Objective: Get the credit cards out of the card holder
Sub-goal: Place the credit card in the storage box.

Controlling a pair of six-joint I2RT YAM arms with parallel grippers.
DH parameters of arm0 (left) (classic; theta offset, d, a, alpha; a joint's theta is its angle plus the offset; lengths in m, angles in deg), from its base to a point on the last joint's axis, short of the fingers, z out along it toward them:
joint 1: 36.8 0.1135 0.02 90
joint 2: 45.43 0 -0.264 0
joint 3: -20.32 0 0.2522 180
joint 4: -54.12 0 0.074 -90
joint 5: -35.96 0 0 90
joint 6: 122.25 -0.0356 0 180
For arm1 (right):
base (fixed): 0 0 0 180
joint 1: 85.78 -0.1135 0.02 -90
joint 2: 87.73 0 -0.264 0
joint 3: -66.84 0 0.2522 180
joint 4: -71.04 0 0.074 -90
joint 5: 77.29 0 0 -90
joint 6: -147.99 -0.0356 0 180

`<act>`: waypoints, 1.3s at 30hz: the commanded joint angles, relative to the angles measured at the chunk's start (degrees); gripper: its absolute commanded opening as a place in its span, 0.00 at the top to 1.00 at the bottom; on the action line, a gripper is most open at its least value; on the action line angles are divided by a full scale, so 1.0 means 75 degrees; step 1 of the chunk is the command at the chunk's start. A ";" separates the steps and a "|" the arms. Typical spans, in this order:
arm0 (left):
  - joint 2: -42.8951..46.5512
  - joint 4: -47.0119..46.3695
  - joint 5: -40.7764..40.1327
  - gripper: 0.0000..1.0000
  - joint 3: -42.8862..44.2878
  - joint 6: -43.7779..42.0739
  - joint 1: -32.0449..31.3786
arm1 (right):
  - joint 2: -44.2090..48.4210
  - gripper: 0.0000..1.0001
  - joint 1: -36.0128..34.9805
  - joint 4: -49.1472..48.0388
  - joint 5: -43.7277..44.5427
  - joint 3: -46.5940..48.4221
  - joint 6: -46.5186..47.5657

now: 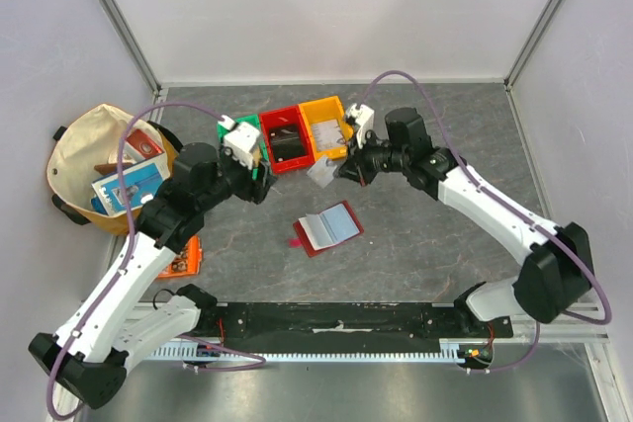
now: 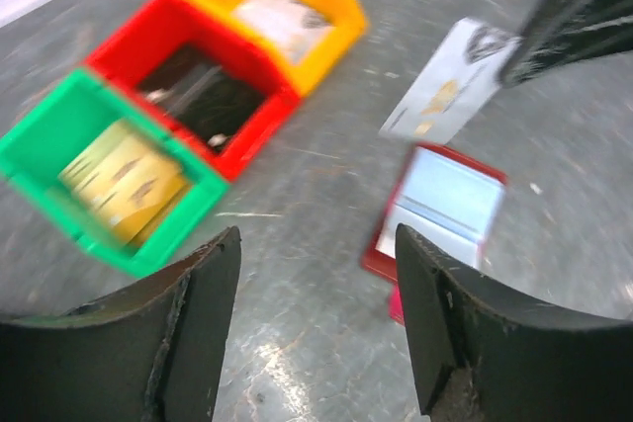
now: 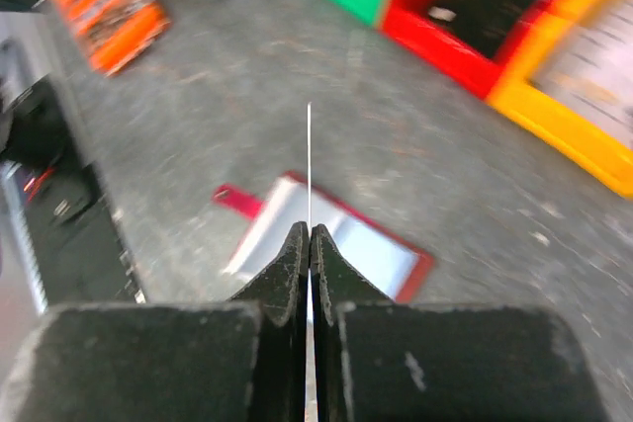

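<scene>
Looking across the worktop (image 1: 425, 254), you have a cream bag (image 1: 74, 145) of odds and ends at the far left, well apart from the job, and an orange packet (image 1: 183, 256) lying near the left arm's base. Three bins stand in a row at the back: the green bin (image 2: 178, 229) holds a yellowish card (image 2: 124, 175), the red bin (image 2: 252, 140) a dark one (image 2: 198, 96), and the yellow bin (image 2: 331, 42) a pale one (image 2: 282, 17). The card holder (image 1: 329, 229) lies open and flat between the two arms, on the near side of the bins, clear sleeves up, its long axis running slightly aslant across the worktop. Your right fingers (image 3: 292, 264) are pressed together on a pale credit card (image 2: 445, 91), lifted off the surface above the holder's far edge and just beside the yellow bin; from that wrist the card shows edge-on. Your left fingers (image 2: 213, 303) stand wide apart with nothing between them, near the green bin, looking towards the holder. The right arm is the nearer to the holder, and the coming move likely turns on the short way from the card to a bin. Whether more cards sit in the sleeves, you cannot tell.
</scene>
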 commanded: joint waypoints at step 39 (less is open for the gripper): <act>0.0452 -0.1439 -0.3068 0.18 -0.0656 0.1591 0.1093 | -0.5059 0.71 0.1185 -0.1152 0.3381 0.3273 -0.3680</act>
